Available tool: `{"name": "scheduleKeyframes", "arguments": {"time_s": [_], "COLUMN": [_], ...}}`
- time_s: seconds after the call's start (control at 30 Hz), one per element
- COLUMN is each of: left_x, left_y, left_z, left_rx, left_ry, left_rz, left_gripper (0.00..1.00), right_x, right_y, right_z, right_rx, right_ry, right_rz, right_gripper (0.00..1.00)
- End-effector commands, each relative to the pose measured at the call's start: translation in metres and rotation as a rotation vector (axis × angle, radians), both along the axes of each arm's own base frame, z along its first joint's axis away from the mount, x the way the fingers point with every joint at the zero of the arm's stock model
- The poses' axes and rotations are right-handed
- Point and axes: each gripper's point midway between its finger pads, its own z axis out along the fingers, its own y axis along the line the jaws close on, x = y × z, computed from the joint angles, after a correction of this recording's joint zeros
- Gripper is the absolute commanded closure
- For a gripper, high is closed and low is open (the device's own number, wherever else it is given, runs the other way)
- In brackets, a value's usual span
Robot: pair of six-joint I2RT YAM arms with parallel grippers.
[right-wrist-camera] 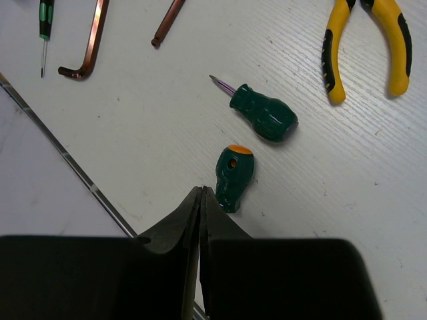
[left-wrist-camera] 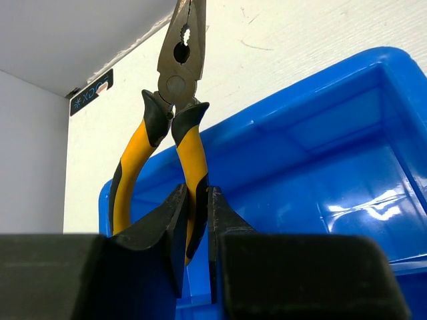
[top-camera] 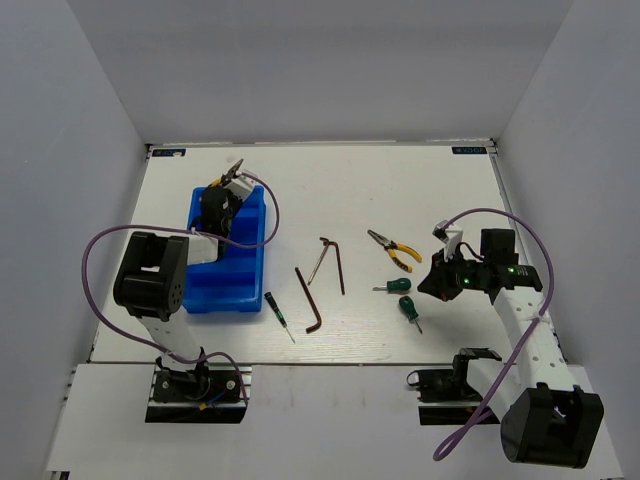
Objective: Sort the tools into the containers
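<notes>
My left gripper is shut on one handle of yellow-handled pliers, held nose-up over the far end of the blue tray. My right gripper is shut and empty, well above the table beside two stubby green screwdrivers, which also show in the right wrist view. The second pliers, three hex keys and the thin green screwdriver lie on the table.
White walls close the table on the left, right and back. The table's front edge runs close under my right gripper. A purple cable loops beside the tray.
</notes>
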Motion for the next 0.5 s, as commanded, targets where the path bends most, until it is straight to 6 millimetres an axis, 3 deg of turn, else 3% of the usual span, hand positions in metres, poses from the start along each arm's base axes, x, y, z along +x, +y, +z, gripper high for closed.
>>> {"name": "scheduleKeyframes", "arguments": {"time_s": [0.0,0.47], "left_x": [0.007,0.003], "left_y": [-0.003,0.001], "left_z": [0.028,0.009], "left_rx": [-0.029,-0.04], "left_ry": [-0.085,-0.027], "left_rz": [-0.013,0.021], "left_gripper": [1.0,0.99], "right_x": [0.006,0.007], "right_y": [0.0,-0.001], "right_z": [0.013,0.014], "right_rx": [0.004,0.003], "right_ry": [-0.036,-0.041], "right_rz": [0.006,0.002], "right_gripper": [0.95,0.95]}}
